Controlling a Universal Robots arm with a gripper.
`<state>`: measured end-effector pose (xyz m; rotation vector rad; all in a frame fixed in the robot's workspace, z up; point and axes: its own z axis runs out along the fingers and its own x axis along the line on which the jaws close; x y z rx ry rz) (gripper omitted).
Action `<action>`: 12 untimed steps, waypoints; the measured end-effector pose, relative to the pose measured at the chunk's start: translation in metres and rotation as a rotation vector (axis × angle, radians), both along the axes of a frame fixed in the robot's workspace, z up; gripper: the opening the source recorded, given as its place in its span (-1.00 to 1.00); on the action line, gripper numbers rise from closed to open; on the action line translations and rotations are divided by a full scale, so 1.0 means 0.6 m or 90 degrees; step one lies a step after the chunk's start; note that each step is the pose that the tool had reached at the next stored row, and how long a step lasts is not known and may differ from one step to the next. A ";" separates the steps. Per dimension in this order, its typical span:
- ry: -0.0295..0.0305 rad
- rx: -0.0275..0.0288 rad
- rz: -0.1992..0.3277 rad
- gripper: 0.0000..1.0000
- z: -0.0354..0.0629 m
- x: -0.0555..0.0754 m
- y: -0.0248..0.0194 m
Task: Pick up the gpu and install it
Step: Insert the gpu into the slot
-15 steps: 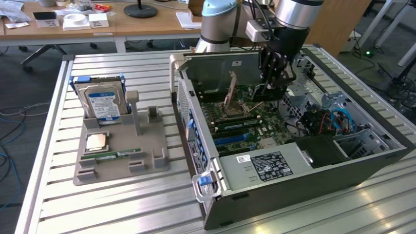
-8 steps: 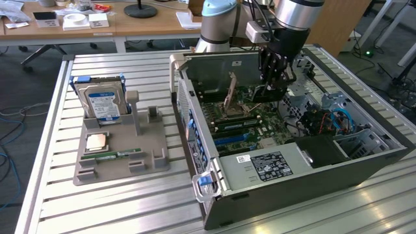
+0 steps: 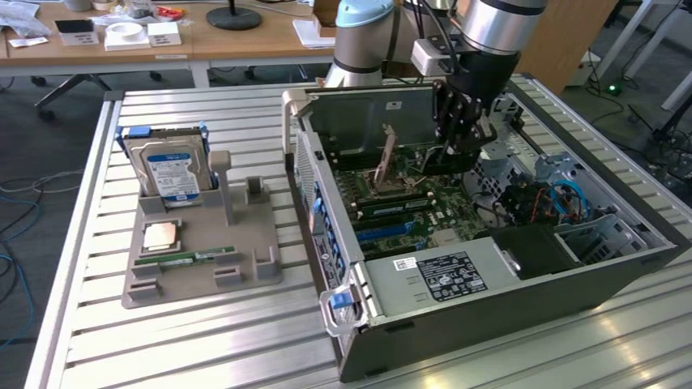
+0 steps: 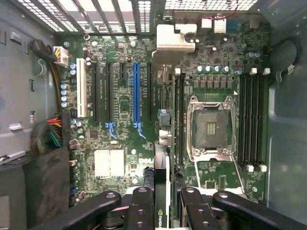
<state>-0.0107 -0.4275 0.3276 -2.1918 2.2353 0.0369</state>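
Since the card presumably has to meet its slot edge-first, the gripper (image 4: 163, 196) pinches the gpu (image 4: 161, 172) upright, low over the motherboard (image 4: 115, 143), toward the open computer case's (image 3: 519, 284) far edge.

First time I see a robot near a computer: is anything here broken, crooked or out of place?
Nothing stands out. The gripper holds the gpu edge-on above the motherboard in the open computer case, and the hard drive stands in its grey holder beside the case.
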 end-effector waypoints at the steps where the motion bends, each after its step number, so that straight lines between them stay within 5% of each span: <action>1: 0.0000 0.0000 0.000 -0.47 0.000 0.000 -0.0018; 12: 0.0000 0.0000 0.000 -0.47 -0.003 -0.003 -0.0039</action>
